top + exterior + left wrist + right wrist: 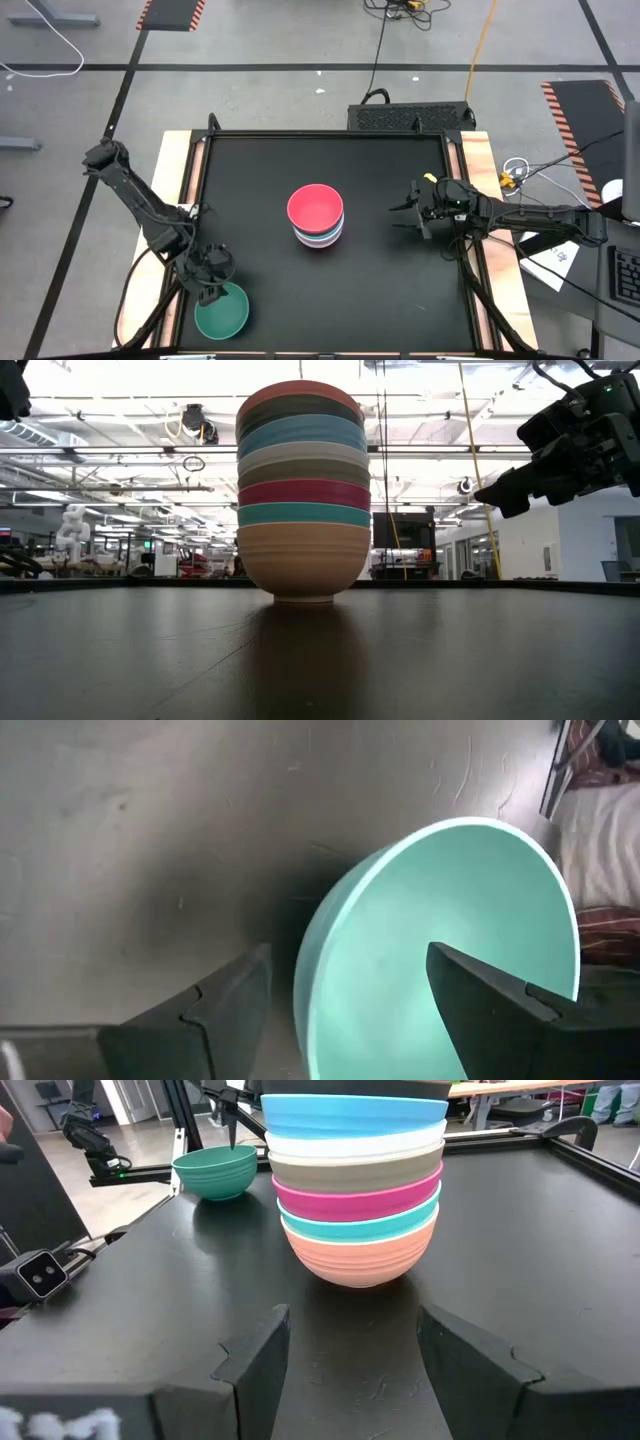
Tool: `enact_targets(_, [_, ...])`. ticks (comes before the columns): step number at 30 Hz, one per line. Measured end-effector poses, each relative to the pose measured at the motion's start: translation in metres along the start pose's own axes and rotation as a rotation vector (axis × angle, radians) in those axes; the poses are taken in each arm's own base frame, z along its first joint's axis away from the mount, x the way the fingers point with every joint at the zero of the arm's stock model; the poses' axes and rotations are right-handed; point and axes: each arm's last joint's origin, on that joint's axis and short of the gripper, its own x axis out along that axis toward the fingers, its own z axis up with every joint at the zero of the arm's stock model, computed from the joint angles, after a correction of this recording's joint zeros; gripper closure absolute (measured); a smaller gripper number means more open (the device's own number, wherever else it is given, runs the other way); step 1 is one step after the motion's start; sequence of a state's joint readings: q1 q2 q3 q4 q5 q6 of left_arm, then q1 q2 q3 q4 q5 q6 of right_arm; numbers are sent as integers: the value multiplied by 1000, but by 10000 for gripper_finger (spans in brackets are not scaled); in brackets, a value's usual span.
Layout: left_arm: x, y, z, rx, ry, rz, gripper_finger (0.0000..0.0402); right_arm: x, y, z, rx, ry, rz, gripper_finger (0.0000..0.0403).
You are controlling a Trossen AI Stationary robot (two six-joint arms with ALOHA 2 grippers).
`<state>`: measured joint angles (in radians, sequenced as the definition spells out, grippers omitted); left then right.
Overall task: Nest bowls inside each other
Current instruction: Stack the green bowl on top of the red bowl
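Observation:
Several bowls stand nested in one stack [316, 215] at the table's middle, a red one on top and a peach-orange one [303, 565] at the bottom, resting on its foot. A single green bowl [221, 313] sits upright near the table's near left corner. My left gripper [210, 288] hangs open over that bowl's far rim, pointing steeply down. In the left wrist view one finger [225, 1015] stands outside the green bowl's wall [330, 950] and the other [495, 1010] over its hollow, and no touch shows. My right gripper [405, 215] waits open, level, to the right of the stack [355, 1190].
The black table top [260, 180] lies bare around the stack and between it and the green bowl. A raised dark frame [325, 133] and wooden side boards [480, 170] border the table. Cables and papers lie off the table's right side [545, 255].

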<state>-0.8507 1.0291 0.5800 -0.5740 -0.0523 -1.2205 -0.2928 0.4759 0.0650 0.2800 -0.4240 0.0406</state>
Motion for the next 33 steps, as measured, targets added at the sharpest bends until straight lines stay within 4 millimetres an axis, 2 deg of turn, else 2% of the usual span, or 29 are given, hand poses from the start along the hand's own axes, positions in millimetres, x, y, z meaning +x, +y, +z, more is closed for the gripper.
enact_targets(16, [33,1,-9,-22,16,180,133,0,0,0,8,0,1,193])
enact_targets(24, [40,1,-10,-4,32,205,141,0,0,0,8,0,3,193])
enact_targets(28, [41,-1,-10,61,34,187,196,0,0,0,8,0,3,193])
enact_targets(30, [41,-1,-9,108,37,183,248,0,0,0,8,0,3,193])
enact_targets(33, [41,-2,-9,186,48,169,346,0,0,0,8,0,3,193])
